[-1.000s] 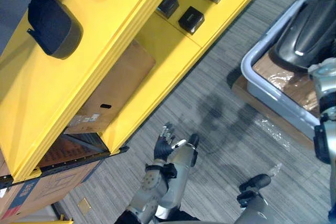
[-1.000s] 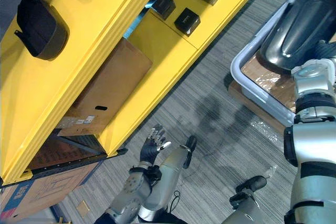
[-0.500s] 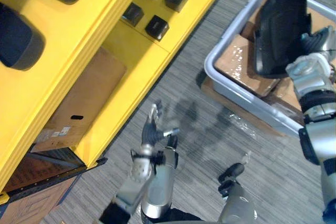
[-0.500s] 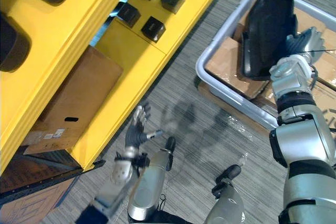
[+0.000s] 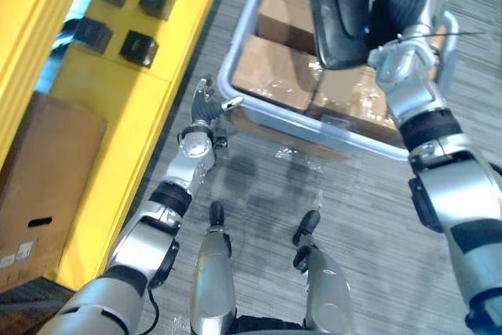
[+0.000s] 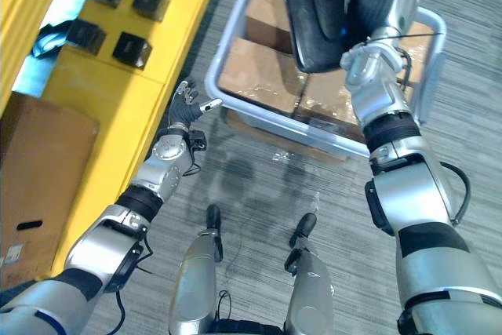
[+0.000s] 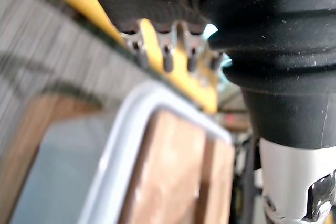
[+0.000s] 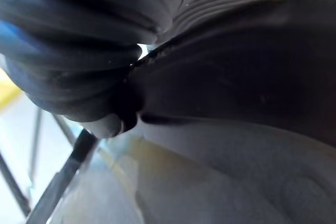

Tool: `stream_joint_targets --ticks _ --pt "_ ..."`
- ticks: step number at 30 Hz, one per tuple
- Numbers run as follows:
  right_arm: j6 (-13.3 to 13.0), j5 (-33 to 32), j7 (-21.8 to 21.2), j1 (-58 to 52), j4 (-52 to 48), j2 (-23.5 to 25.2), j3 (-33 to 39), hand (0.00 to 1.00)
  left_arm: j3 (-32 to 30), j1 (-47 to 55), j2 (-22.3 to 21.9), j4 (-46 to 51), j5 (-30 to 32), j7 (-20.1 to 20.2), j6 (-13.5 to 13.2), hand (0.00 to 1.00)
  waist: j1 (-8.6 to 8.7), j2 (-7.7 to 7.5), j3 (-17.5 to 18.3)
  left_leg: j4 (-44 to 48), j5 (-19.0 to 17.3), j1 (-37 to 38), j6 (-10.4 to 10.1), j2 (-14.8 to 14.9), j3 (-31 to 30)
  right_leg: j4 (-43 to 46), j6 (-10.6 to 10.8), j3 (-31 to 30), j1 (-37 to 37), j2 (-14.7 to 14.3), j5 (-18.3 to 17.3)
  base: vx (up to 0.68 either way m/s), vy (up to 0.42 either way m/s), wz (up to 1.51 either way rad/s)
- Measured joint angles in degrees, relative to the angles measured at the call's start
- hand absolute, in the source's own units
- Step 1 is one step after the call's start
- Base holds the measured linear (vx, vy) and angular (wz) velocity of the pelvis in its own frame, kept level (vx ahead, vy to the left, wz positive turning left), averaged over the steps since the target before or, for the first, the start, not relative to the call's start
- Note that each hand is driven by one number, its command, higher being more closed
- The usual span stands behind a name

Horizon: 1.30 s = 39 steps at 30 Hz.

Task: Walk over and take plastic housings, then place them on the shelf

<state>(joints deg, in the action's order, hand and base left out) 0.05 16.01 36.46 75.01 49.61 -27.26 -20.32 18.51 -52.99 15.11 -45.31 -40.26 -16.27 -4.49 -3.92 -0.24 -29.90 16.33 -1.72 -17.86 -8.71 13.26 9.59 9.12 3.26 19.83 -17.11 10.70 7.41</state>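
Over at the far middle of the grey carpet sits the grey bin, and held up over it, above plastic-wrapped cardboard boxes, is the black plastic housing. The whole view has swung within the last second. The yellow shelf, which took up most of the picture, now runs down the left edge with its small black blocks and the brown carton beneath, so the camera has turned toward the bin and the things have not moved. The right robot hand, half a second ago just beside the housing, now grips its right side with fingers curled around the edge. Its thumb is hidden, but it has a true clasp on the housing. The left robot hand has come up from low over the carpet and reaches out, released and holding nothing, near the bin's near left corner. Its wrist view shows the straight fingers past the bin's pale rim. The walk-over looks about done and the pickup is under way. The left robot hand probably has to reach the housing's other side before it can be carried to the shelf.
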Motion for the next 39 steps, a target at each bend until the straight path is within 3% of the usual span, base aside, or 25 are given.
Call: stream_joint_targets --ticks 2,5,9,16,24,28,29,34,39 --pt "-2.1 2.0 0.0 0.0 -2.4 0.3 -0.1 1.0 -0.4 -1.2 -0.5 -0.4 -4.5 1.8 0.0 0.0 1.44 -0.05 0.0 -0.2 0.0 1.1 0.0 0.0 1.3 0.0 0.0 -1.2 0.0 0.0 0.1 0.02 0.003 -0.32" --pt "-4.0 4.2 -0.2 -0.7 -4.2 0.5 -0.1 1.0 -1.5 -2.3 -1.4 -0.4 -8.8 4.8 0.0 0.0 1.85 -0.06 0.0 -1.2 0.0 3.0 0.0 0.1 3.3 -0.3 0.0 -2.8 0.1 -0.3 0.6 0.01 0.005 -0.29" --pt "-5.5 5.8 -1.1 -5.0 -7.5 1.8 -0.2 1.0 -1.0 -2.7 -2.2 0.8 -8.7 8.9 0.0 0.0 3.24 -0.1 0.0 -2.1 0.0 5.6 -0.1 0.1 3.8 -1.0 0.0 -3.1 2.2 -0.5 0.7 0.01 0.007 -0.08" --pt "-9.0 9.2 -3.2 -8.4 -8.9 3.6 -1.4 1.0 -0.7 -2.7 -2.1 7.0 -8.5 11.9 0.1 0.0 3.62 -0.07 0.1 -3.1 0.0 9.3 -0.1 -0.3 5.1 -2.6 0.5 -4.0 5.3 -0.5 1.3 -0.01 0.021 -0.08" --pt "-11.3 9.5 -4.3 -9.7 -11.0 4.7 -3.9 1.0 -0.2 -2.7 -2.0 11.3 -10.9 12.6 0.8 0.0 4.14 0.01 0.1 -3.8 0.2 10.1 -0.1 -0.8 5.2 -6.5 0.7 -3.9 7.5 -0.6 3.6 -0.01 0.005 0.0" --pt "-11.6 8.9 -3.9 -11.1 -12.0 5.4 -3.9 1.0 0.3 -2.7 -2.0 11.7 -10.9 9.9 2.0 0.0 4.28 0.09 0.1 -4.0 0.2 10.6 -0.1 -1.1 4.8 -8.9 0.9 -2.9 9.4 -0.6 4.5 0.02 0.022 0.07" --pt "-11.6 8.8 -3.8 -11.5 -12.7 5.6 -3.9 1.0 0.3 -2.7 -2.0 11.7 -10.9 9.6 2.1 1.0 4.27 0.1 0.2 -4.1 0.2 10.7 -0.1 -1.1 4.8 -9.0 0.9 -3.0 9.5 -0.6 4.5 0.03 0.023 0.03" --pt "-11.2 7.1 -2.8 -14.4 -15.9 6.4 -3.9 1.0 0.4 -2.7 -2.1 12.8 -11.1 6.5 1.6 1.0 3.96 0.55 0.4 -4.8 0.2 11.4 -0.1 -1.5 4.7 -11.0 1.1 -2.7 10.9 -0.6 5.2 0.01 0.008 0.02" --pt "-10.0 4.9 -2.3 -20.0 -20.7 7.5 -2.7 1.0 -0.2 -1.4 -3.5 14.2 -13.0 2.9 -4.4 1.0 3.81 1.08 0.7 -6.2 0.2 14.1 -0.1 -2.0 5.0 -12.6 1.3 -2.7 13.7 -0.7 5.5 0.01 0.006 0.0"
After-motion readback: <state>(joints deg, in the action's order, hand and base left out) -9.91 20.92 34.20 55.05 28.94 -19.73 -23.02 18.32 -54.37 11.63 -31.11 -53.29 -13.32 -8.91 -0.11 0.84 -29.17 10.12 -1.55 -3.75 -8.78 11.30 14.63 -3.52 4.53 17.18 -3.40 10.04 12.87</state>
